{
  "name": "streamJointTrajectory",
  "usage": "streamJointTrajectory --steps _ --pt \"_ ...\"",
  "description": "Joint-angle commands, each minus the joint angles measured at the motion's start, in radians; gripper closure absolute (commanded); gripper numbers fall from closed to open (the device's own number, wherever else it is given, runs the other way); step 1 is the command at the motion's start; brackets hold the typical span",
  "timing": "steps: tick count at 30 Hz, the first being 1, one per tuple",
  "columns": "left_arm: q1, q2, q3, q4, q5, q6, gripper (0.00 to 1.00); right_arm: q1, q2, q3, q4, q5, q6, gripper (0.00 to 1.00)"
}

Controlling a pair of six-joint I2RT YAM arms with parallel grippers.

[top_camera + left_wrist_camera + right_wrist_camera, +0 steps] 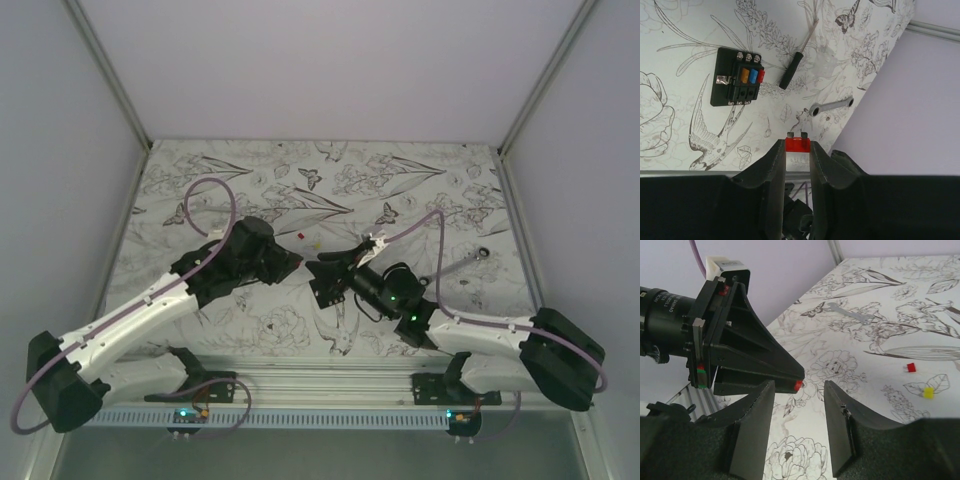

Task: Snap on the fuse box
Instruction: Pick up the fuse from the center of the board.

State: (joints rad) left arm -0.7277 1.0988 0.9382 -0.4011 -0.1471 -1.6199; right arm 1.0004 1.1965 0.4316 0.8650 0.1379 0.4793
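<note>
The fuse box (pixel 735 77) lies flat on the flower-print table, a black block with an orange, a blue and a red fuse in its slots. It shows in the upper left of the left wrist view; I cannot make it out in the top view. My left gripper (pixel 797 150) (pixel 297 263) is shut on a small red fuse (pixel 797 145), held off the table with its prongs pointing out. My right gripper (pixel 799 389) (pixel 316 272) faces it tip to tip. Its jaws stand apart with nothing pressed between them. The red fuse (pixel 798 385) shows in that gap, at the fingertips.
A thin black stick tool (pixel 791 70) lies right of the fuse box, and a small metal wrench (pixel 830 106) (pixel 470 258) farther right near the side wall. A loose red fuse (pixel 910 367) and a yellow one (pixel 928 392) lie on the table beyond the grippers.
</note>
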Motion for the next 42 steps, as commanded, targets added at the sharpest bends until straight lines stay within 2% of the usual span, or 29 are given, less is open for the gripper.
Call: streamJointTrajectory --steps 1,9,19,36,38,41,42 --pt "-0.026 -0.043 -0.022 0.032 -0.061 -0.075 0.87 0.033 0.041 0.01 0.146 0.046 0.016 0.51" --pt "-0.039 -0.061 -0.038 0.053 -0.072 -0.106 0.87 0.059 0.137 0.025 0.236 0.058 0.04 0.59" --pt "-0.045 -0.072 -0.053 0.074 -0.067 -0.112 0.87 0.061 0.176 0.033 0.284 0.082 0.053 0.7" --pt "-0.055 -0.057 -0.05 0.117 -0.019 -0.111 0.86 0.062 0.25 0.058 0.341 0.088 0.063 0.79" --pt "-0.056 -0.051 -0.05 0.131 -0.007 -0.11 0.86 0.062 0.262 0.065 0.346 0.08 0.061 0.84" --pt "-0.056 -0.049 -0.05 0.139 -0.005 -0.101 0.85 0.061 0.265 0.069 0.333 0.08 0.053 0.99" --pt "-0.056 -0.053 -0.052 0.139 -0.013 -0.096 0.84 0.061 0.26 0.07 0.318 0.081 0.044 1.0"
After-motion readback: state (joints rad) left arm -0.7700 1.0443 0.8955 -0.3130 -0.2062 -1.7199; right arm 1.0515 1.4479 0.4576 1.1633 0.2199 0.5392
